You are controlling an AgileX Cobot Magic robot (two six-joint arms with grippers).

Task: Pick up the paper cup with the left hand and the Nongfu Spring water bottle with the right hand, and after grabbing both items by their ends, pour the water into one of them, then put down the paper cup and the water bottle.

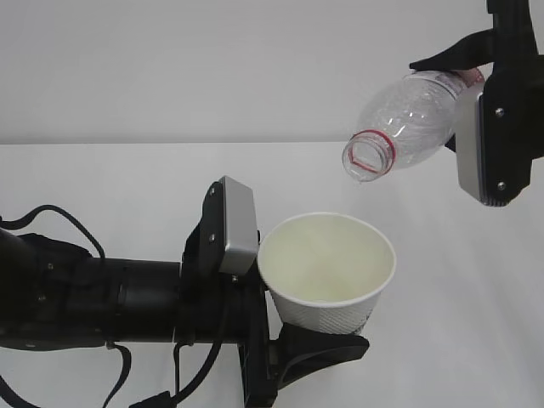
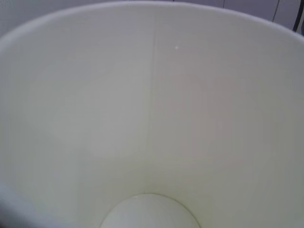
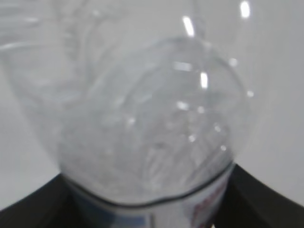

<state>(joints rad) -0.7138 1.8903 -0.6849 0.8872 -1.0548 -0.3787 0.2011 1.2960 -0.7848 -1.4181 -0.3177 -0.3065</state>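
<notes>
At lower centre the left hand (image 1: 319, 344) grips the paper cup (image 1: 327, 272); upper right, the right hand (image 1: 476, 102) holds the tilted Nongfu Spring water bottle (image 1: 408, 123).

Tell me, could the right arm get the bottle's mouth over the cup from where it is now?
Probably yes. The bottle, held tilted in the right gripper, has its open mouth just above and beside the cup in the left gripper, with nothing between.

White paper cup (image 1: 327, 272) sitting upright, mouth open, cream inside. Clear ribbed water bottle (image 1: 408, 121) hanging tilted above-right of it, uncapped red-ringed mouth pointing down-left toward the cup.
</notes>
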